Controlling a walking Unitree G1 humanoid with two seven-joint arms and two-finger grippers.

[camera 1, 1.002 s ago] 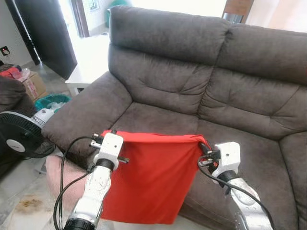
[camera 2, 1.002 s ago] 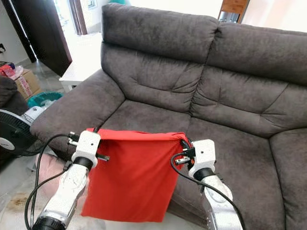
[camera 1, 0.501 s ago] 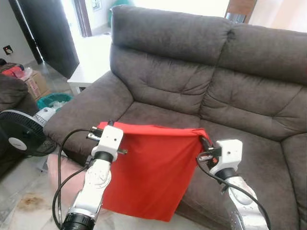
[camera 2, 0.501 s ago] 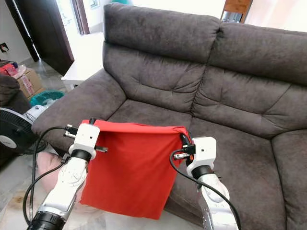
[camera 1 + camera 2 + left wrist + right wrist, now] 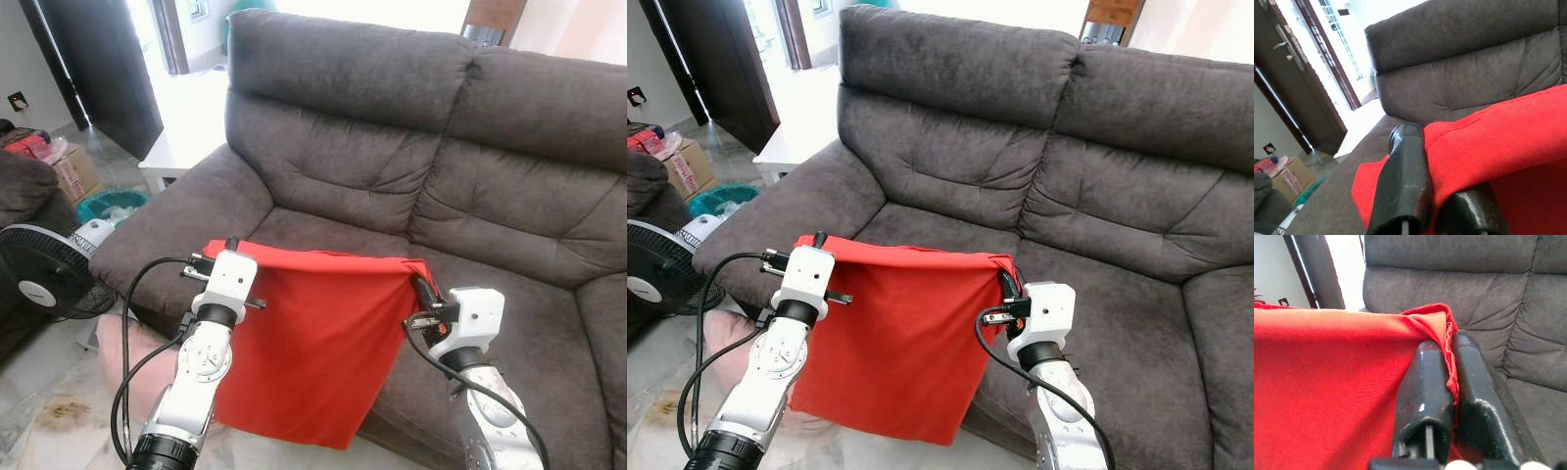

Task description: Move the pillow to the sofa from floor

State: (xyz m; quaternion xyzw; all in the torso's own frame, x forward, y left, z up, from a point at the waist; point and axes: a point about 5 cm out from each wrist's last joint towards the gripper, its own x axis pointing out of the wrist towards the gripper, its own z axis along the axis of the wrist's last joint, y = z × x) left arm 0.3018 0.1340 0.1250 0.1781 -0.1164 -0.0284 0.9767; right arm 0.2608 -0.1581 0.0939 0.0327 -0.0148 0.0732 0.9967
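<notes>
A flat red pillow (image 5: 313, 343) hangs stretched between my two grippers, just in front of the dark grey sofa (image 5: 392, 147). Its top edge runs level above the front of the left seat cushion (image 5: 323, 240), and its lower edge dangles near the floor. My left gripper (image 5: 214, 257) is shut on the top left corner; in the left wrist view the fingers (image 5: 1405, 181) clamp red cloth (image 5: 1498, 142). At the top right corner my right gripper (image 5: 419, 286) is shut on the seam, with its fingers (image 5: 1425, 396) pinching the fabric (image 5: 1327, 382).
A black standing fan (image 5: 39, 274) stands on the floor at the left. A pink cushion (image 5: 127, 357) lies on the floor below my left arm. A white low table (image 5: 186, 147), a cardboard box (image 5: 71, 176) and a teal basket (image 5: 108, 206) lie beyond the sofa's left armrest (image 5: 186, 230).
Both grippers have carried the pillow a little higher and closer to the seat. Its lower edge has risen off the floor.
</notes>
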